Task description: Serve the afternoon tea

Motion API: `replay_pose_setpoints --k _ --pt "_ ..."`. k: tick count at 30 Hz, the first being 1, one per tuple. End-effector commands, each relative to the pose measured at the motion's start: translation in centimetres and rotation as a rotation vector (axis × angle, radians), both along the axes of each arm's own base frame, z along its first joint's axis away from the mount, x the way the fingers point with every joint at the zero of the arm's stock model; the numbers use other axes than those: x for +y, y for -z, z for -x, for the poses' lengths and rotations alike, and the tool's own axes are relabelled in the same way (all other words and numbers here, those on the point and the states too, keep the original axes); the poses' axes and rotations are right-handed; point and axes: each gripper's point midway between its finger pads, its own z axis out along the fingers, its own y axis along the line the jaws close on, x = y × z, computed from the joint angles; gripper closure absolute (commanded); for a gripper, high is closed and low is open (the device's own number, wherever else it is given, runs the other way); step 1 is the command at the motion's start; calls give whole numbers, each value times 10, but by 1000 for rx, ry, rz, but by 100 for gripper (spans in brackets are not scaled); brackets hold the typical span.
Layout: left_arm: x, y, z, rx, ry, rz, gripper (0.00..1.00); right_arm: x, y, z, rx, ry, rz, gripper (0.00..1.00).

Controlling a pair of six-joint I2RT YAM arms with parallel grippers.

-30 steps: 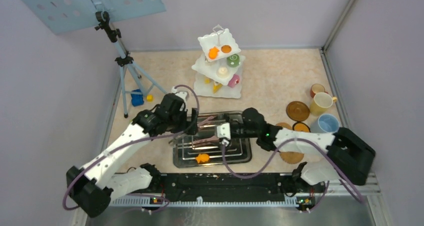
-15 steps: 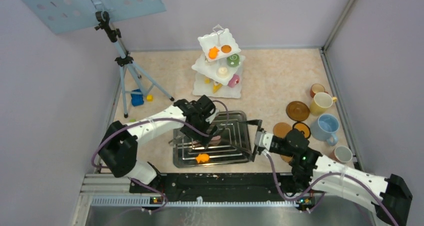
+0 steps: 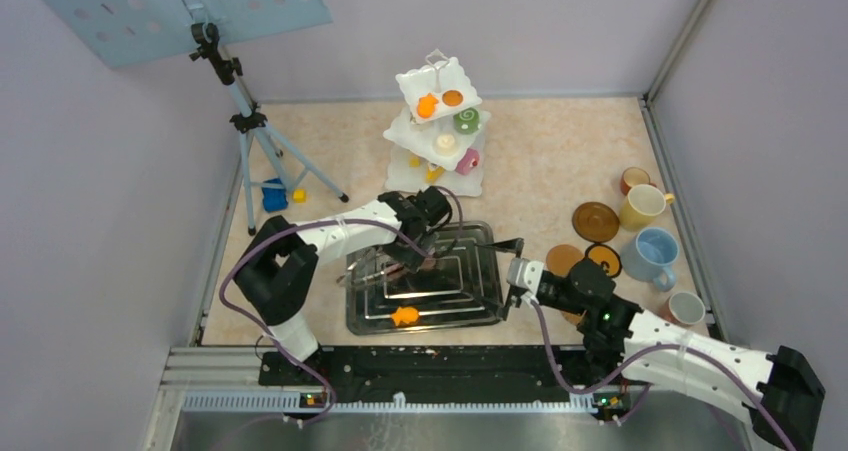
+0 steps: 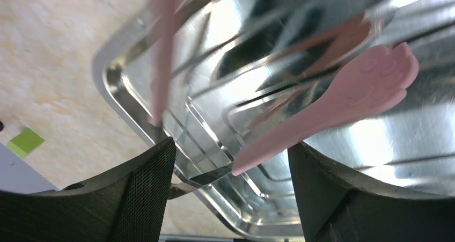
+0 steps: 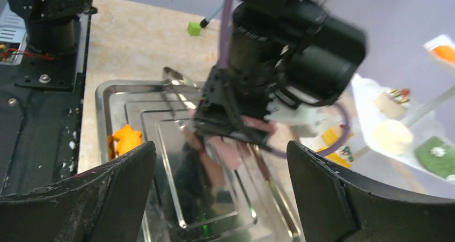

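Left gripper [image 3: 420, 256] over the steel tray [image 3: 460, 271], jaws astride the pink tongs [image 4: 343, 97]; grasp cannot be confirmed. Right gripper [image 3: 505, 279] at the tray's right edge, spread wide, empty.

Left arm [image 3: 340, 233] and right arm [image 3: 700, 356]: white link shells, black joints and bases, looping purple cables [image 5: 227, 8], black mesh-textured fingers [image 4: 145, 199].

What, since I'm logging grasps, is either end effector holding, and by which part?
Right end effector: nothing. Pink tongs sit between the left end effector's jaws; whether they're gripped cannot be told.
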Motion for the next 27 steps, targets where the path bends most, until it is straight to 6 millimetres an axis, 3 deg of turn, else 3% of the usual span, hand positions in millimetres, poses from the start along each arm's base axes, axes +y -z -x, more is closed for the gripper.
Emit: replay_pose_setpoints --k 1,3,6,11,15,21,27 --pt "-18 -21 -53 -188 -97 96 18 12 -16 6 43 -54 -47 10" --pt "-23 -24 -60 -181 -105 139 16 13 -14 7 67 -58 -47 10" --pt "-25 -28 -60 -130 -100 230 2 11 -13 9 94 -61 -59 10" --pt "-9 -37 -51 -92 -84 297 1 6 -13 11 103 -49 -81 10" --pt "12 -44 -57 -103 -101 343 1 6 -12 10 100 -45 -81 10" --pt "48 -22 -61 -52 -161 324 1 9 -13 13 98 -70 -79 10" --pt "51 -8 -57 -4 -169 343 1 7 -11 14 101 -72 -81 10"
